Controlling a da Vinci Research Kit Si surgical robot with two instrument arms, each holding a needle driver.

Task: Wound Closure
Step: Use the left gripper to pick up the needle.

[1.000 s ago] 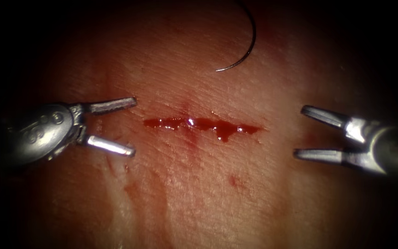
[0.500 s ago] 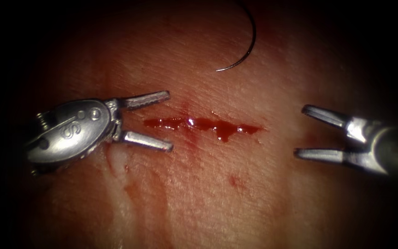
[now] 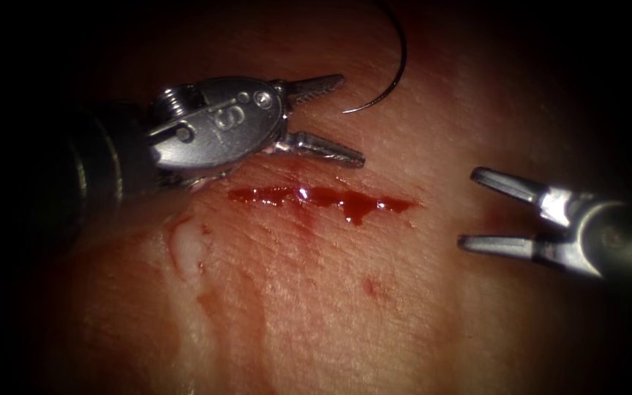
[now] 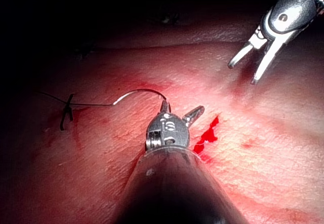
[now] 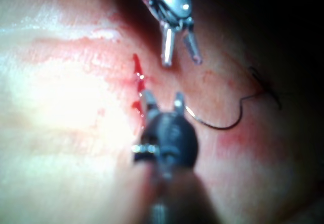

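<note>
Loose needle [image 3: 393,69] beside empty left claw [image 3: 349,117]

The left tool [image 3: 345,117] lies in the upper left of the endoscope view, shaft slanting in from the left edge, jaws spread and holding nothing. The right tool [image 3: 469,208] sits at the right edge, jaws apart, empty, pointing left.

A surgical practice bench: one slab of tissue [image 3: 316,292] under a bright spot of light, dark all round the frame's edges.
</note>
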